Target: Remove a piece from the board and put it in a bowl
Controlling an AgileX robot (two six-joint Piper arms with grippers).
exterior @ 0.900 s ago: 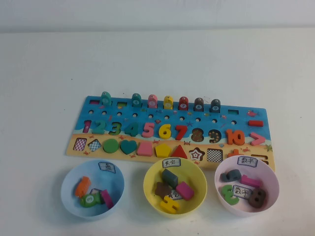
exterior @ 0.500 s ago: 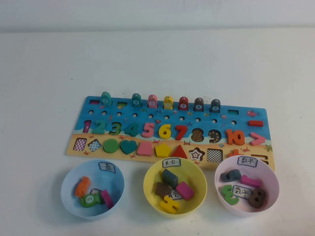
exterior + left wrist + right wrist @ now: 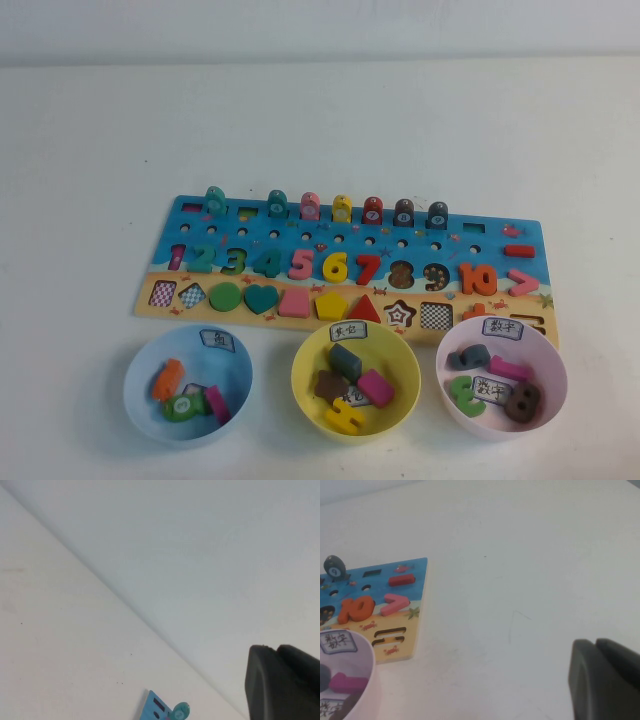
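The board (image 3: pixel 480 240) lies in the middle of the table in the high view. The teal "2" piece (image 3: pixel 203 259) sits in its slot, second in the number row from the left. The pale pink bowl (image 3: pixel 500 430) stands in front of the board's right end and holds several pieces. Neither arm shows in the high view. My left gripper (image 3: pixel 274 647) is shut and empty, raised to the left of the board's far left corner (image 3: pixel 152 710). My right gripper (image 3: pixel 595 641) is shut and empty, over bare table to the right of the board (image 3: pixel 415 625) and the pink bowl (image 3: pixel 367 680).
A light blue bowl (image 3: pixel 135 390) and a yellow bowl (image 3: pixel 305 385), both holding pieces, stand in front of the board's left and middle. The green "3" (image 3: pixel 233 261) and darker teal "4" (image 3: pixel 267 262) sit right of the "2". Ringed pegs (image 3: pixel 215 200) line the board's far edge.
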